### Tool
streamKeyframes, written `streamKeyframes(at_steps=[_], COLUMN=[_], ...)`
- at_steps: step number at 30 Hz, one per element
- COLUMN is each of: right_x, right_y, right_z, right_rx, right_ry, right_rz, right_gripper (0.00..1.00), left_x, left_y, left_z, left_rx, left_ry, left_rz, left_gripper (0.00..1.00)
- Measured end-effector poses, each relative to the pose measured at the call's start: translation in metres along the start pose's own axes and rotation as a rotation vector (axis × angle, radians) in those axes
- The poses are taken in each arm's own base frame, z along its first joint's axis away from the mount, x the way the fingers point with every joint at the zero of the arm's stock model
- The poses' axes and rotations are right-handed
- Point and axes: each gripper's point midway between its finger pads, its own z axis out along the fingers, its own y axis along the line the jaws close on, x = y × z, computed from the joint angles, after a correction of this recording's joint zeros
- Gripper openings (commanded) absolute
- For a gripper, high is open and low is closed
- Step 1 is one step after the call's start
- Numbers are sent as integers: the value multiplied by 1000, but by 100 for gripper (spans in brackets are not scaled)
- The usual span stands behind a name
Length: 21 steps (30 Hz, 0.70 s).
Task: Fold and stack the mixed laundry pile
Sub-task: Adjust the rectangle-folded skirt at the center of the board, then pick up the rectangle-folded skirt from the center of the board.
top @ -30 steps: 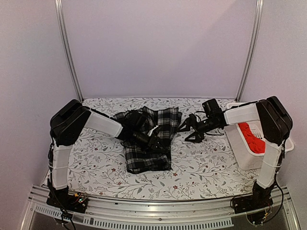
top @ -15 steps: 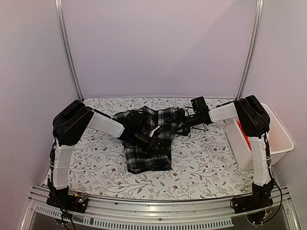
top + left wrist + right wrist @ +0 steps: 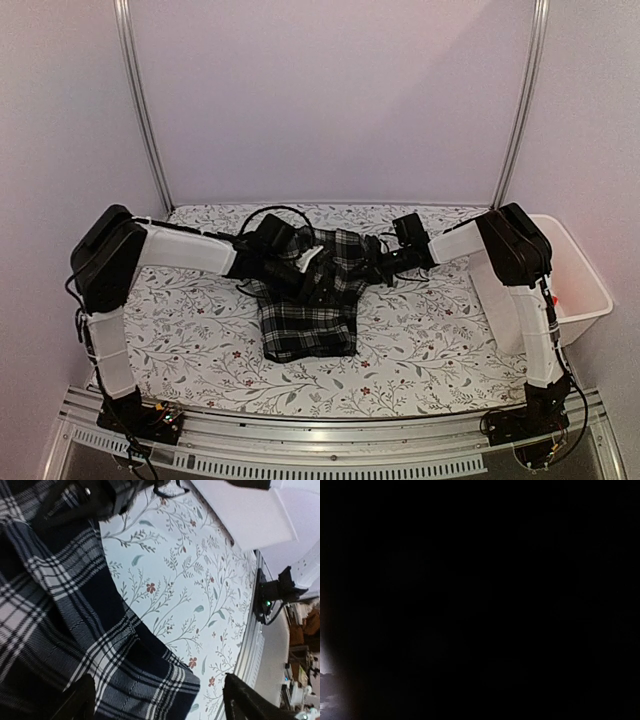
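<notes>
Jaws: left gripper (image 3: 160,702) spread wide, empty, over plaid garment (image 3: 310,325); right gripper (image 3: 378,268) clenched at its far-right edge, pinch itself hidden. Garment mid-table on floral cover (image 3: 430,350), long axis near-far, far end between both grippers.

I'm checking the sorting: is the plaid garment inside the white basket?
No, the plaid garment lies on the floral table cover, apart from the white basket at the right.
</notes>
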Motion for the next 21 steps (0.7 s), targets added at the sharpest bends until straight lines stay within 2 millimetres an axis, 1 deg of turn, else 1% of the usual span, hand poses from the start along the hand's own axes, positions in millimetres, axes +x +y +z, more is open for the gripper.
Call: streamKeyframes(at_steps=[2,4,5,7,8,10,11,14,15,17,19,21], right_x=[0,0,0,1,1,2,2,2,2,3,3,3], right_y=[0,0,0,0,-1,-1,-1,-2,-2,-3,-3,-3], right_z=[0,0,0,0,0,0,0,-1,-1,-1,-1,-1], right_rx=[-1,-2,-2,-1,1,1,2,4,6,8,8,9], right_ry=[1,3,3,5,6,8,9,10,11,12,13,15], right_rz=[-20,-39,-48,-62,-69,-81,-87,-95,-98,-101,-104,-106], right_gripper=[0,0,0,0,0,0,0,0,0,0,0,0], left_x=[-13,-29,-33,-34,-30,-15,-3,41,57,83,100,108], left_y=[-15,-32,-41,-52,-53,-50,-46,-37,-37,-37,-35,-33], left_z=[-30,-64,-80,-100,-105,-102,-96,-76,-70,-59,-54,-49], left_rx=[-77,-161,-202,-275,-316,-397,-436,-526,-555,-603,-658,-702], left_ry=[-71,-167,-210,-257,-261,-235,-205,-98,-65,-14,9,24], left_rz=[98,205,260,344,377,438,466,553,595,679,757,823], left_gripper=[99,100,100,100,100,100,100,100,100,100,100,99])
